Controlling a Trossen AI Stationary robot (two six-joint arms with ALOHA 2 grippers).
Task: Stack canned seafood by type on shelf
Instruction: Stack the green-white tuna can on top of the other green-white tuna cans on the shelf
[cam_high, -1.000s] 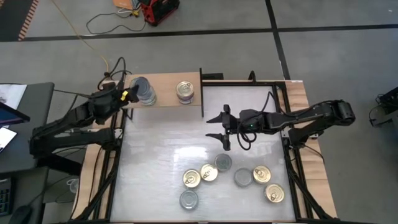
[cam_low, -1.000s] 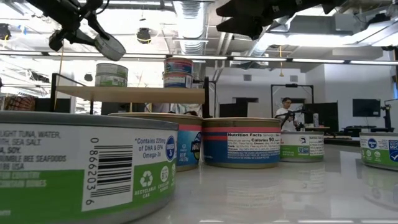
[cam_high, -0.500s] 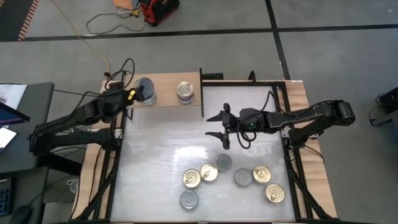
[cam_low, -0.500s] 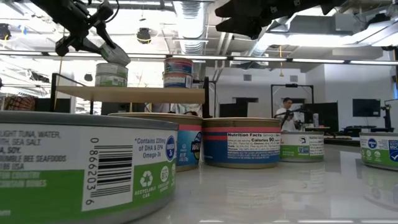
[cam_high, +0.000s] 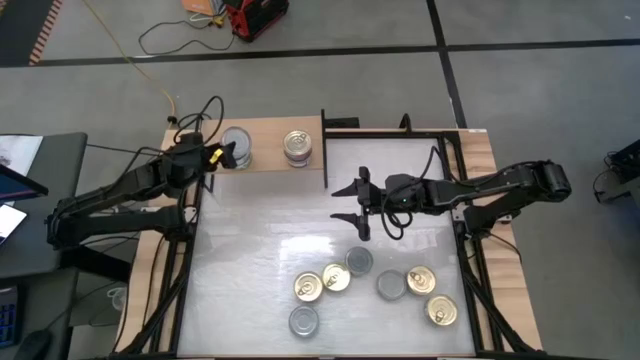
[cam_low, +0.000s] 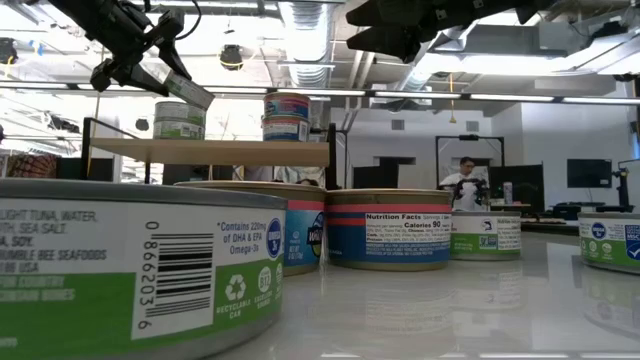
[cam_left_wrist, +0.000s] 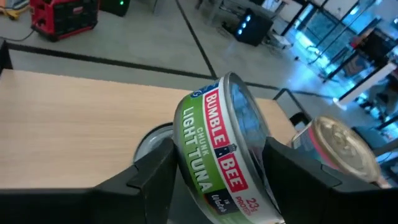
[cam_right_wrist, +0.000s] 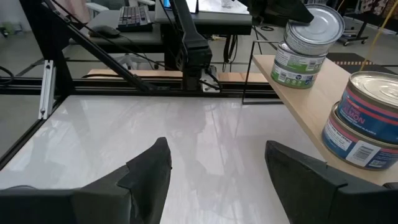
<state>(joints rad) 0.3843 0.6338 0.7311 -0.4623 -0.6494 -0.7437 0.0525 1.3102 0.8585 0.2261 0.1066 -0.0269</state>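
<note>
Tuna tin (cam_left_wrist: 222, 155) sits tilted between the left gripper (cam_left_wrist: 217, 171)'s fingers, jaws spreading, so I judge a release under way rather than a firm grip. Directly beneath it lies the silver-lidded tin (cam_high: 237, 150) on the shelf (cam_high: 265, 133). Best move: level the tin and seat it square before letting go. Just beyond stands the gold-lidded stack (cam_high: 297, 147). Far across the table, the right gripper (cam_high: 354, 208) hovers unclenched and empty, loose tins (cam_high: 345, 282) scattered past it.

Bright ceiling lights (cam_low: 300, 30) glare on the glossy table (cam_high: 270, 250); the nearest tin (cam_low: 120, 270) looms large and sharp
</note>
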